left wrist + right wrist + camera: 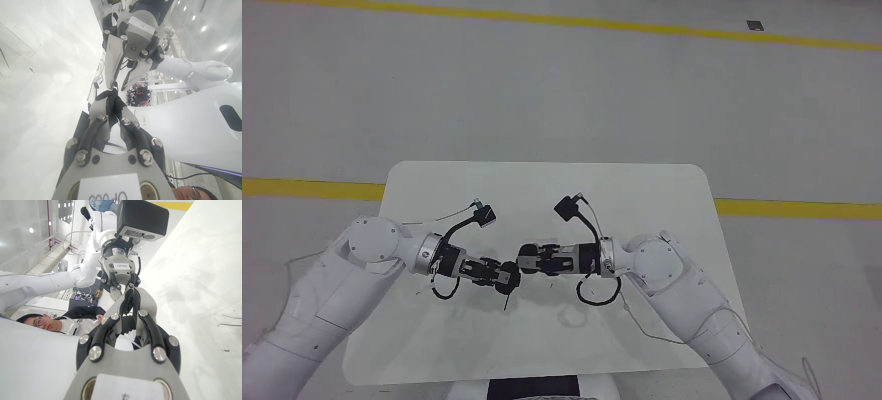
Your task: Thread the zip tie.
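Observation:
Over the middle of the white table (pixel 642 200) the two grippers meet tip to tip. My left gripper (pixel 507 275) (pixel 113 94) is shut, its black pads pinching a thin black zip tie (pixel 115 86). A strand of the tie hangs below it toward the table (pixel 506 298). My right gripper (pixel 525 258) (pixel 117 88) (pixel 130 292) faces it, fingers a narrow gap apart. The tie's short end sticks up between them, against one fingertip (pixel 111 86). I cannot make out the tie's head.
Loose zip ties lie on the table: two thin dark ones (pixel 228 316) to the side in the right wrist view. Each wrist carries a black camera box (pixel 567 208). The tabletop around the grippers is bare white.

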`<action>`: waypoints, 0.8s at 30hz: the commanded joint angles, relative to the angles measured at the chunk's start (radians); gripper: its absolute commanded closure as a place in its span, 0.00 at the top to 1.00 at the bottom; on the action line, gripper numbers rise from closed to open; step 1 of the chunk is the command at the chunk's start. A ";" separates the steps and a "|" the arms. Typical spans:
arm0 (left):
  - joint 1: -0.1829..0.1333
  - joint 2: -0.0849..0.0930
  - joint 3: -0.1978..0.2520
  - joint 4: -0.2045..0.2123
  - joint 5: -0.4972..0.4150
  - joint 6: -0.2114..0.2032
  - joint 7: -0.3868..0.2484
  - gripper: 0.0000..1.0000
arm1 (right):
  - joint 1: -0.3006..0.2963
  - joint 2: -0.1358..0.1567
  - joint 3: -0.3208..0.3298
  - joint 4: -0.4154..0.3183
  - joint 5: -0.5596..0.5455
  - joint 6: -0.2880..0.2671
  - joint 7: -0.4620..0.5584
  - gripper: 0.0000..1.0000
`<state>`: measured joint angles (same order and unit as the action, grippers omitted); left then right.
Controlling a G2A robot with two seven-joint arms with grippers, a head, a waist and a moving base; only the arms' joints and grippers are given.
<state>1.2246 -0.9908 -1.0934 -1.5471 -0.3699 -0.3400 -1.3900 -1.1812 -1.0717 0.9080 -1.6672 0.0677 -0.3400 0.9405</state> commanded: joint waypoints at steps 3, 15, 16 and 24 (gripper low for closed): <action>0.000 0.000 0.000 0.000 0.000 0.000 0.000 0.00 | 0.002 -0.001 -0.001 0.000 -0.001 0.000 0.002 0.00; 0.000 0.000 0.000 0.000 0.000 0.000 0.000 1.00 | 0.002 -0.003 0.001 0.005 -0.002 0.000 -0.001 0.00; 0.000 0.000 0.000 0.000 0.000 0.000 0.000 1.00 | 0.000 -0.002 0.004 0.006 0.000 0.000 -0.003 0.00; 0.000 0.000 0.000 0.000 0.000 0.000 0.000 1.00 | -0.015 0.001 0.036 0.015 0.026 0.000 -0.027 0.00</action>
<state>1.2246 -0.9908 -1.0934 -1.5471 -0.3699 -0.3400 -1.3900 -1.1942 -1.0712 0.9395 -1.6534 0.0892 -0.3400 0.9156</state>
